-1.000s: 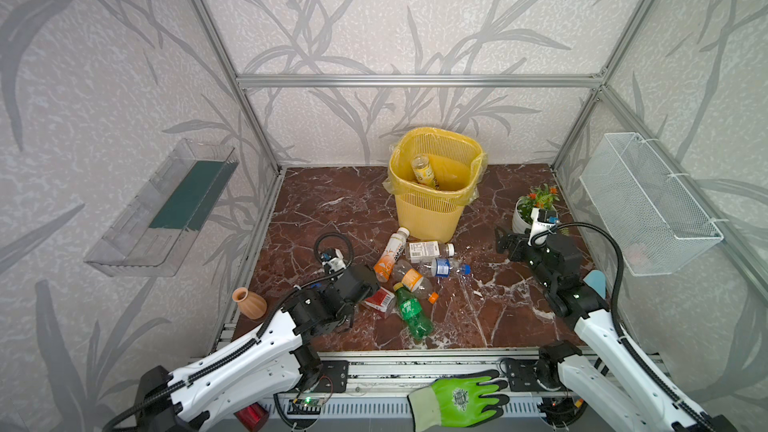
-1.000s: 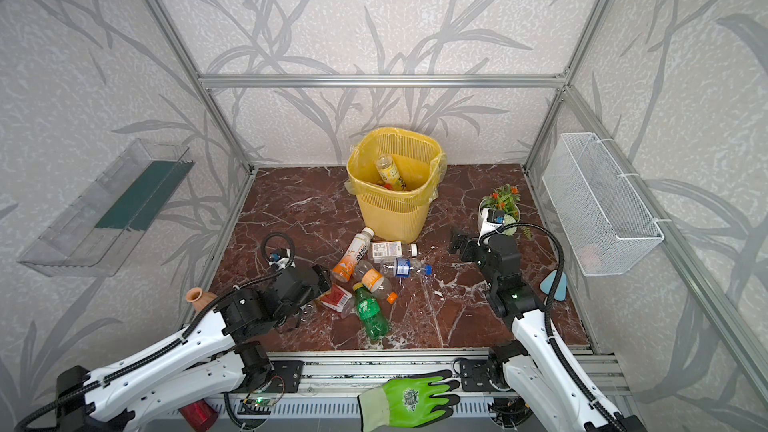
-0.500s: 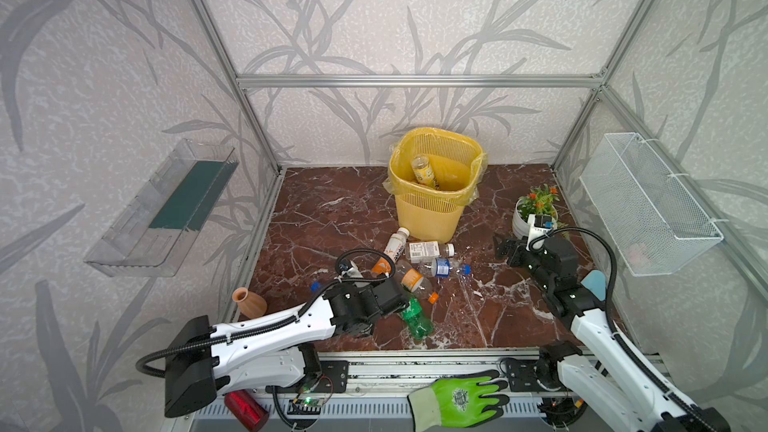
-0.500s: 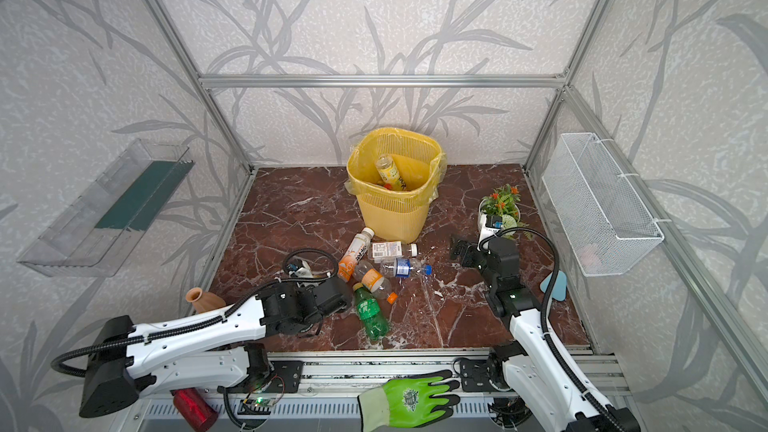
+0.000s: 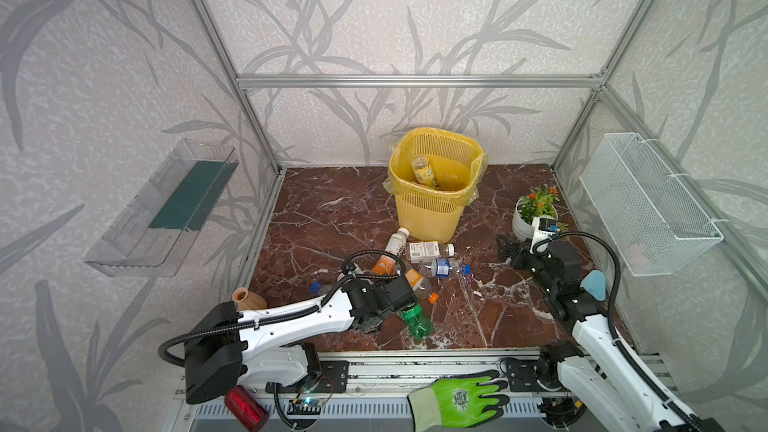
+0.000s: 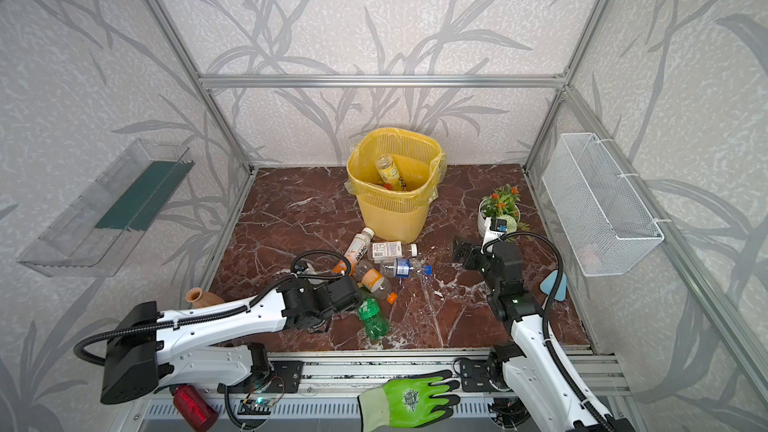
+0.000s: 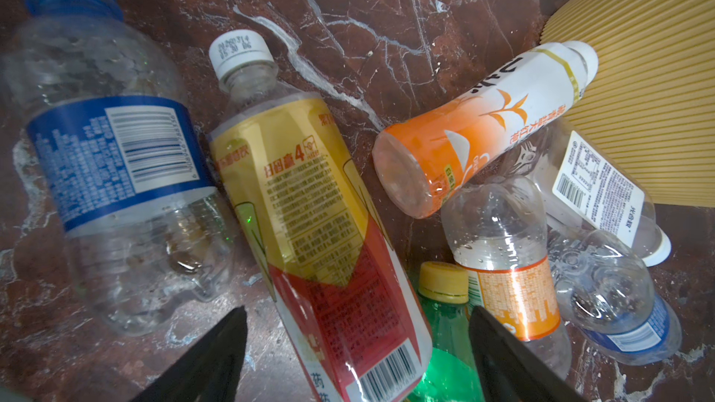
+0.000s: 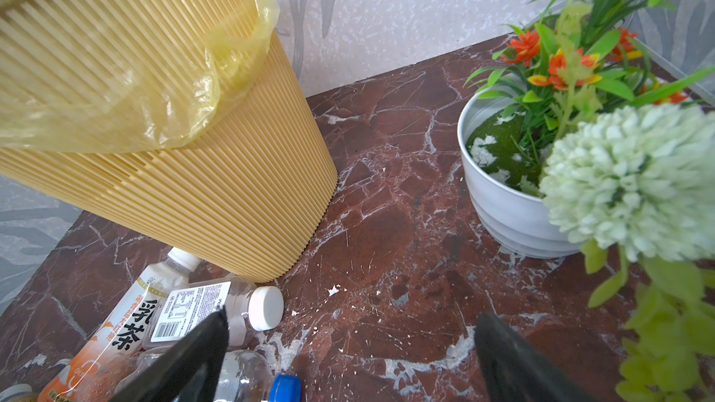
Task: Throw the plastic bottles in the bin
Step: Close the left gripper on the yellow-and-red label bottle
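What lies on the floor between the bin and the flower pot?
Nothing: bare marble runs from the bin to the flower pot, clearest in the right wrist view; both top views agree.

We see a glossy floor (image 5: 332,218) of red-brown, marble-look stone veined in white. At its twelve o'clock the bin (image 5: 428,209) is matt, finely ribbed yellow plastic, lined with a thin, shiny, crinkled bag (image 8: 154,83). The plastic bottles (image 7: 317,226) are clear and glossy, some crumpled, with slick printed labels. At three o'clock the wire-mesh basket (image 5: 648,197) is white-coated; the frame (image 5: 415,81) is dull silvery metal.
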